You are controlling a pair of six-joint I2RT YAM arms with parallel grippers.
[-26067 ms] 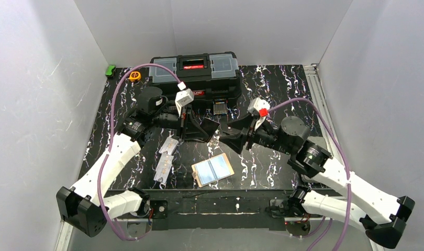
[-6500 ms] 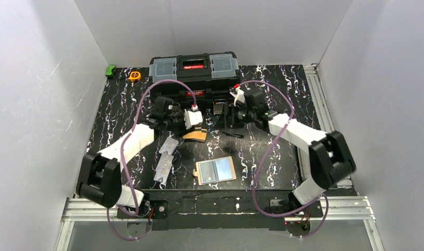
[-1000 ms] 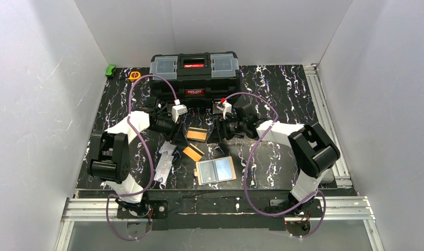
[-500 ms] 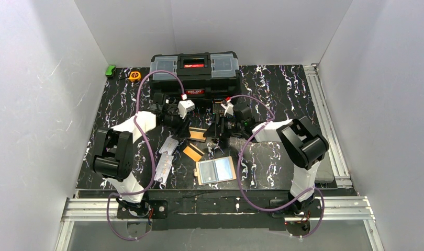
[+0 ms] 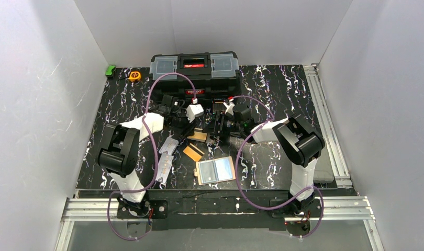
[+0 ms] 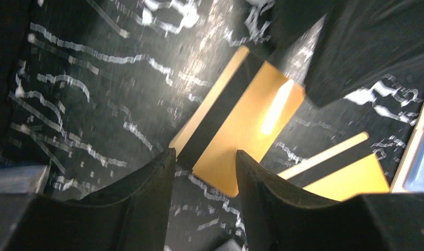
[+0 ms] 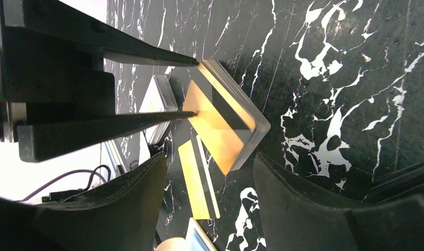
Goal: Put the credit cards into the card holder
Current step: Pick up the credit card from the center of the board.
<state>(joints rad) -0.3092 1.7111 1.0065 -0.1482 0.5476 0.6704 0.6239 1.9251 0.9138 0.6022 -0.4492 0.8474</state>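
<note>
2 arms stretch forward from their bases over the table, forearms angled inward, so that the grippers meet face to face just in front of the black toolbox. On the left gripper the jaws stand half open with the tips down on the stack of credit cards: 1 tip at a corner, 1 on the top face. No clamp across the stack is evident. On the right gripper the jaws stand wide with nothing between them, just beside the stack and opposite the left gripper. The stack lies flat in front of the toolbox. 1 single card lies flat farther from the toolbox. The card holder lies open farthest from the toolbox, clear pockets up, apart from both grippers.
</note>
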